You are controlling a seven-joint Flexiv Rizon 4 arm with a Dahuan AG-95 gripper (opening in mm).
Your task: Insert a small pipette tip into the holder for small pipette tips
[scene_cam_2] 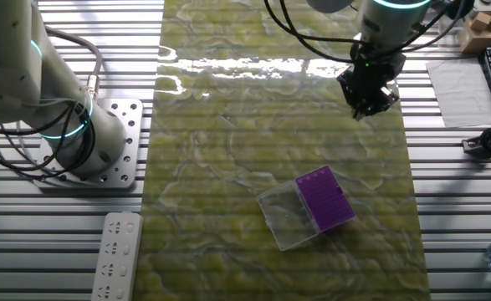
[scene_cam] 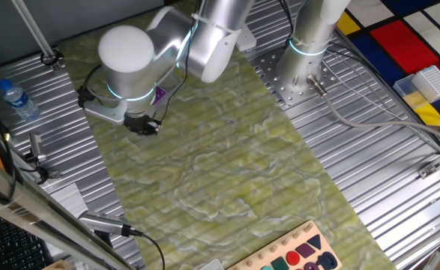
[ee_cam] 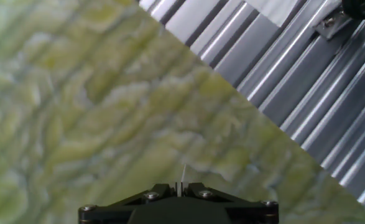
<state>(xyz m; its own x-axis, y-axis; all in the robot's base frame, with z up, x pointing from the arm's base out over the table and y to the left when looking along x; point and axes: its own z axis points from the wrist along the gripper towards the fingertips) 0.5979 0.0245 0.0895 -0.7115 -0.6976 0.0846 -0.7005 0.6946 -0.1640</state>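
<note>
Claw (ee_cam: 181, 186) was closed on a small pipette tip (ee_cam: 183, 174); in the hand view the two fingers met around its base, with only a thin pale sliver sticking out past them. Pinching it at the wide end leaves the narrow end free, presumably so it can enter a hole first. Long axis of the tip ran along the fingers, pointing away from the hand and down toward the green mat (ee_cam: 76, 112). Exact tilt could not be read; the hand view was blurred.

In the other fixed view the claw (scene_cam_2: 366, 104) hung above the mat (scene_cam_2: 228, 167), near its edge beside the ribbed metal table (scene_cam_2: 454, 209). The purple holder (scene_cam_2: 324, 199) lay on the mat, well apart from the claw and nearer that camera. Its clear cover (scene_cam_2: 288, 217) lay open flat, touching one side of the holder, so the hole grid was exposed. Judgement: tip in hand, travel to the holder not yet done.

Beyond the mat, in one fixed view, a white rack (scene_cam: 435, 81) sat on the far side of the table.
</note>
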